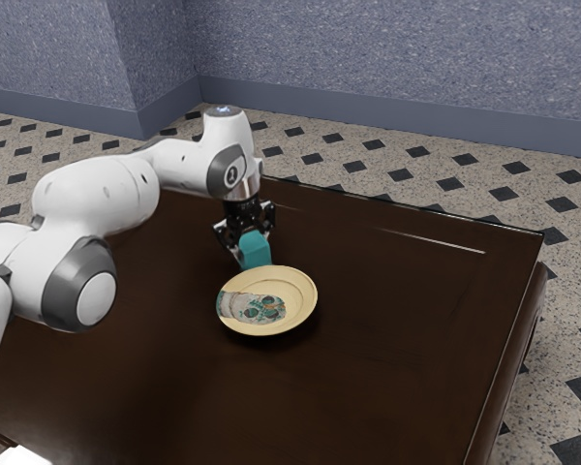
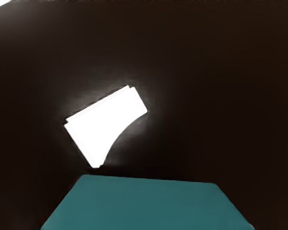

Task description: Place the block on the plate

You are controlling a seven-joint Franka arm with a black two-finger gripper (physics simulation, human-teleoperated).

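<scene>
In the exterior view my gripper (image 1: 250, 242) points down near the table's far side, shut on the teal block (image 1: 256, 250). One finger lies along the block's left side there; the block hides part of the other. Just beyond the plate's far rim, the block's lower end is level with that rim in the picture, and any gap beneath it cannot be judged. The round cream plate (image 1: 304, 302) has a printed picture inside. Across the wrist view's lower edge stretches the block (image 2: 146, 203), large and close under my hand.
The dark brown table (image 1: 378, 378) extends around the plate, with its raised edge at the exterior view's right. A bright white patch (image 2: 105, 125) shows on the dark surface near the block in the wrist view. Tiled floor and a bluish wall lie behind.
</scene>
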